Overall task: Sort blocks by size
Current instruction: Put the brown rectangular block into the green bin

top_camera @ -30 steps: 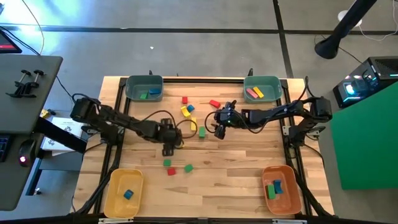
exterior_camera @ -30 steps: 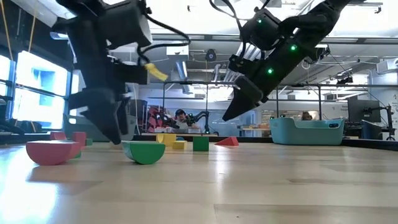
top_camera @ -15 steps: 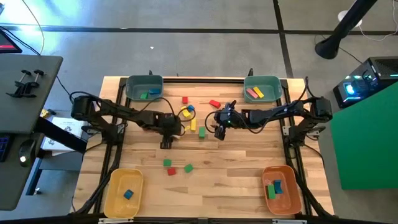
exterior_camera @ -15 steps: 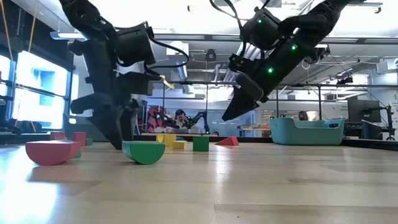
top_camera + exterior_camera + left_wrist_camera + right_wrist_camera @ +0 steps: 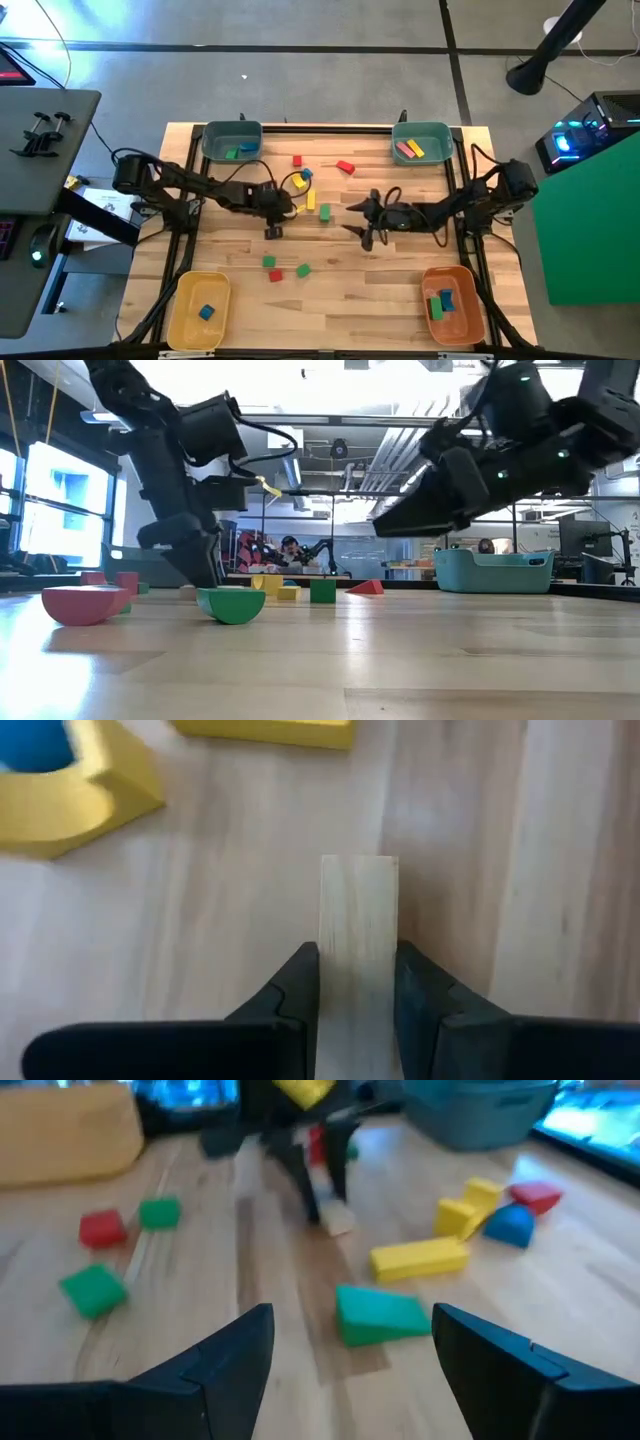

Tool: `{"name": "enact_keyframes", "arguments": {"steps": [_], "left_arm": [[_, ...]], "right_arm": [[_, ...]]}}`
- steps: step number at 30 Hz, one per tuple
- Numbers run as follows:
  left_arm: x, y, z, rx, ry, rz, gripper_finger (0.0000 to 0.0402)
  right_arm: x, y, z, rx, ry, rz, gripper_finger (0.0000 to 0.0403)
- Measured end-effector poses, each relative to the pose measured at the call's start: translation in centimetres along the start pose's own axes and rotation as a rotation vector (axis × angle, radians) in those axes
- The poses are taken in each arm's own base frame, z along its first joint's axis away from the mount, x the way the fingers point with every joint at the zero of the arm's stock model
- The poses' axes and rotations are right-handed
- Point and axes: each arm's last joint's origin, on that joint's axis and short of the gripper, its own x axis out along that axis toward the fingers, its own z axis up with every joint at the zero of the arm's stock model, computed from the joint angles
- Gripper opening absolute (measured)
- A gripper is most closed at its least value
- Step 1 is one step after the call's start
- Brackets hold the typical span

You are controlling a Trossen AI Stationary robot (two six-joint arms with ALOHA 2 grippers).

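A tan wooden bar (image 5: 358,910) lies on the table between the fingers of my left gripper (image 5: 357,965), left of the table's middle (image 5: 273,230). Just beyond it lie a yellow arch (image 5: 301,178) with a blue piece, a yellow bar (image 5: 311,200) and a green block (image 5: 325,212). Two green blocks (image 5: 269,262) and a red one (image 5: 276,275) sit nearer the front. My right gripper (image 5: 357,222) hovers open right of the middle, pointing toward the table's left, with the green block (image 5: 380,1315) ahead of its fingers. My left gripper pinches the tan bar's two long sides (image 5: 340,955) between its two fingers (image 5: 297,982), which slant down from above. The bar runs on past the fingertips and lies flat on the table.
Teal bins stand at the far left (image 5: 232,140) and far right (image 5: 420,140). A yellow bin (image 5: 200,310) is at the near left, an orange bin (image 5: 452,305) at the near right; all hold blocks. Two red blocks (image 5: 346,167) lie near the far edge.
My left gripper has swung a little toward the far edge, sunk, and shut onto the tan bar. My right gripper has moved toward the near edge, tipping from pointing down to nearly level, and has stayed open.
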Motion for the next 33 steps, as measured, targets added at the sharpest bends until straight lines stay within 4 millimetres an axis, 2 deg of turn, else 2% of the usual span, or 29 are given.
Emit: {"name": "enact_keyframes", "arguments": {"steps": [4, 6, 10, 16, 20, 26, 33], "left_arm": [[-1.6, -1.3, 0.5, -0.045, -0.101, 0.139, 0.0061], [-2.4, -2.0, 1.2, -0.073, -0.2, 0.146, 0.0061], [-3.9, -3.1, 3.0, -0.095, -0.413, 0.085, 0.0061], [-5.3, -4.2, 5.3, -0.027, -0.677, -0.061, 0.0061], [-6.0, -4.4, 6.1, -0.009, -0.797, -0.088, 0.0061], [-7.3, -5.0, 7.0, 0.027, -0.95, -0.12, 0.0061], [-7.9, -5.6, 7.0, 0.064, -0.995, -0.125, 0.0062]], "right_arm": [[-0.4, 0.2, 0.5, 0.004, -0.089, 0.011, 0.0268], [-0.6, 0.2, 0.9, -0.007, -0.12, 0.007, 0.0268], [-1.6, 0.1, 2.9, -0.004, -0.208, 0.011, 0.0268], [-2.4, 0.5, 4.5, -0.036, -0.236, 0.236, 0.0268], [-1.6, 1.7, 6.1, -0.123, -0.264, 0.232, 0.0266], [0.2, 2.5, 9.1, -0.152, -0.275, 0.106, 0.0266], [0.6, 3.2, 10.7, -0.187, -0.3, 0.193, 0.025]]}}
